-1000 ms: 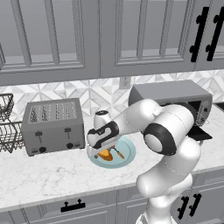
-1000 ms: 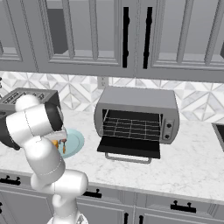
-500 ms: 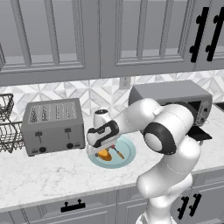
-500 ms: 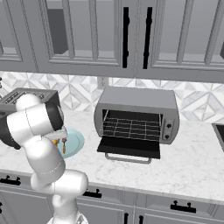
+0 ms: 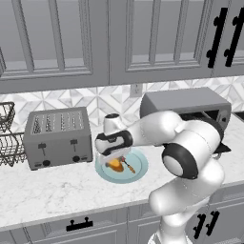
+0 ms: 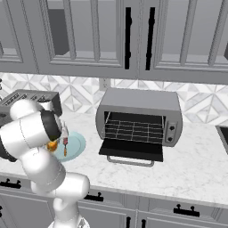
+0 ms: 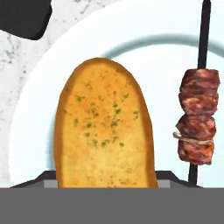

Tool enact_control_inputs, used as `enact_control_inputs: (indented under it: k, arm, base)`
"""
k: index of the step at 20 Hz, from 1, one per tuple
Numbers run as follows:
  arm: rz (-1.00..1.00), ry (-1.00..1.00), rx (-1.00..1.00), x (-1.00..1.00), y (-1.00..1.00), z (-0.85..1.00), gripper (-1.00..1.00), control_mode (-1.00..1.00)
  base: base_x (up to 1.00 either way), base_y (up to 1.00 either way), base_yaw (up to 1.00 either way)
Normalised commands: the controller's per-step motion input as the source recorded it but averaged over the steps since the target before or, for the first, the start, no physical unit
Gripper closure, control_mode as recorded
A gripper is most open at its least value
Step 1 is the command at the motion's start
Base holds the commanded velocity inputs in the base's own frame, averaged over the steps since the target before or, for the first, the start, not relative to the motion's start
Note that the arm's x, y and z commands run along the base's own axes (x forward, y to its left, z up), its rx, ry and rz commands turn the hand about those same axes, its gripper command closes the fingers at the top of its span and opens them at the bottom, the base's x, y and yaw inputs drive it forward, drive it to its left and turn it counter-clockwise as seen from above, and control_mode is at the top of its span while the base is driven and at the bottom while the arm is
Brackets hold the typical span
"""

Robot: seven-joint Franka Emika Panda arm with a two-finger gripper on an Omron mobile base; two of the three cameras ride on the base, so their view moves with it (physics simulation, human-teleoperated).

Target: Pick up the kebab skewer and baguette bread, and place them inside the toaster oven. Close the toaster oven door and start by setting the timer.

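Held between the gripper's fingers, low over the pale blue plate (image 5: 136,174), is the baguette bread (image 7: 104,127). Kebab skewer (image 7: 196,114) just beside the loaf, on the plate. Toaster oven (image 6: 139,120) well apart, toaster oven door (image 6: 131,151) folded down.

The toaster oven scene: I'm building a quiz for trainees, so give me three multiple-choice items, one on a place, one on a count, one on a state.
1. Where is the baguette bread?
A. in the gripper
B. in the toaster oven
C. on the toaster

2. How many food items are on the plate?
A. one
B. two
C. four

3. The toaster oven door is:
A. shut
B. missing
C. folded down open

Answers: 1 A, the hand view shows it between the fingers beside the kebab skewer; 2 A, only the skewer; 3 C, the toaster oven shows its rack.
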Motion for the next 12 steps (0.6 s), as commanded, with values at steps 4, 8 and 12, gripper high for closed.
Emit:
enact_control_inputs:
  k: [4,8,12]
  arm:
    - [-0.18,0.0,0.0,-0.02,-0.2,0.84,1.0,-1.0]
    - [-0.17,0.0,0.0,-0.04,-0.31,0.65,1.0,-1.0]
    - [-0.22,0.0,0.0,0.0,-0.44,0.29,1.0,-1.0]
  base:
    - [0.0,0.0,0.0]
    - [0.0,0.0,0.0]
    - [0.0,0.0,0.0]
